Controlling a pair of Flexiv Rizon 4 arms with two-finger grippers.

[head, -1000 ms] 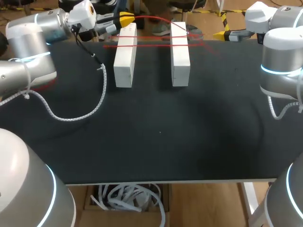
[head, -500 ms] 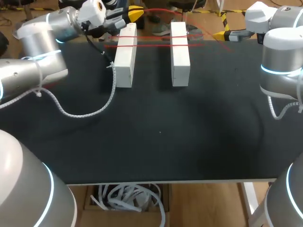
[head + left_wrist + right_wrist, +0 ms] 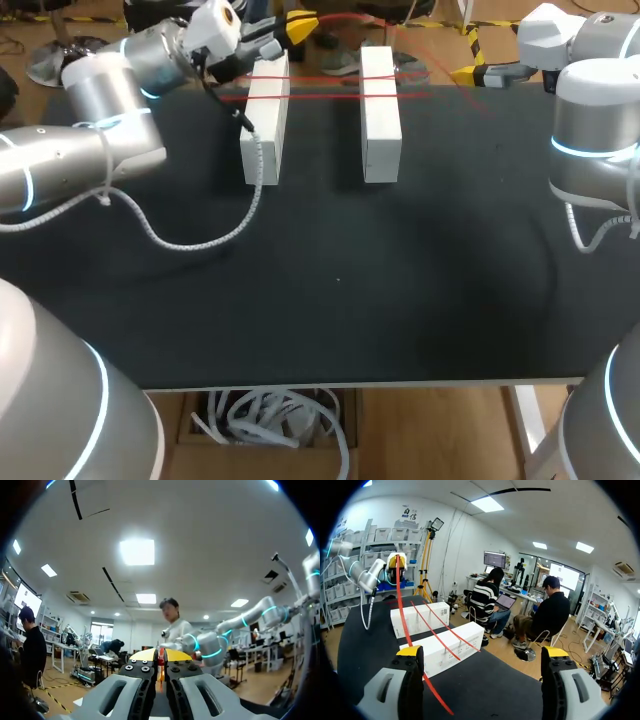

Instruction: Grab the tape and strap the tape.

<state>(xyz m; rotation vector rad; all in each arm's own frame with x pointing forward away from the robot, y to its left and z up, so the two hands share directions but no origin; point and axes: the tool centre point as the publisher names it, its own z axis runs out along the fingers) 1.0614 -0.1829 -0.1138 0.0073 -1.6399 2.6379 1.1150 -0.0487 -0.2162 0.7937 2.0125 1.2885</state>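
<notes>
Two white blocks stand side by side at the far end of the black table, the left block (image 3: 265,115) and the right block (image 3: 380,110). Thin red tape (image 3: 325,80) crosses both blocks in two strands and arcs up behind them. My left gripper (image 3: 297,22) hangs above the far edge behind the left block, shut on the tape's end (image 3: 160,661). In the right wrist view the tape (image 3: 402,615) runs from my left gripper (image 3: 396,559) down past the blocks (image 3: 445,647). My right gripper (image 3: 470,73) stands open at the far right edge, its jaws (image 3: 482,652) holding nothing.
The left arm's white coiled cable (image 3: 190,240) loops down onto the black mat in front of the left block. The mat (image 3: 340,280) stretches bare toward the near edge.
My left gripper has moved to the right along the far edge, from left of the left block to behind it, carrying the red tape. The right arm has stayed still.
</notes>
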